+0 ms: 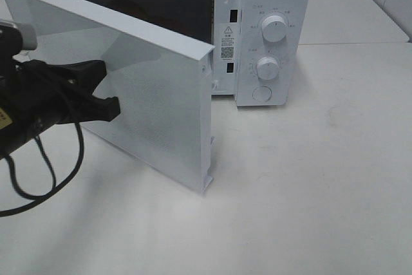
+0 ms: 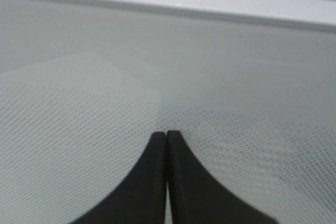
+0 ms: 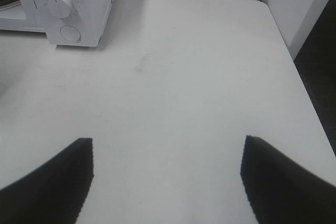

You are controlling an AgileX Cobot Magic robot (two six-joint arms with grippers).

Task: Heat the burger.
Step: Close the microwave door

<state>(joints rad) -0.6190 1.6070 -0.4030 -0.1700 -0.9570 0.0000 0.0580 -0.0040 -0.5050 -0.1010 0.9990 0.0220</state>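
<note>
The white microwave [image 1: 270, 37] stands at the back of the table, its door [image 1: 148, 88] swung partway open toward the front. The burger is hidden; only a dark strip of the cavity [image 1: 167, 8] shows above the door. My left gripper [image 1: 114, 107] is shut, and its tips rest against the door's outer face. In the left wrist view the closed left gripper [image 2: 167, 134] points at the dotted window mesh [image 2: 79, 145]. My right gripper [image 3: 167, 148] hangs open over bare tabletop, right of the microwave [image 3: 79, 3], holding nothing. It does not show in the exterior high view.
Two dials [image 1: 275, 28] [image 1: 266, 67] and a round button [image 1: 262, 93] sit on the microwave's front panel. A black cable [image 1: 45, 172] loops below the left arm. The table's right edge [image 3: 294, 61] drops off beside a dark floor.
</note>
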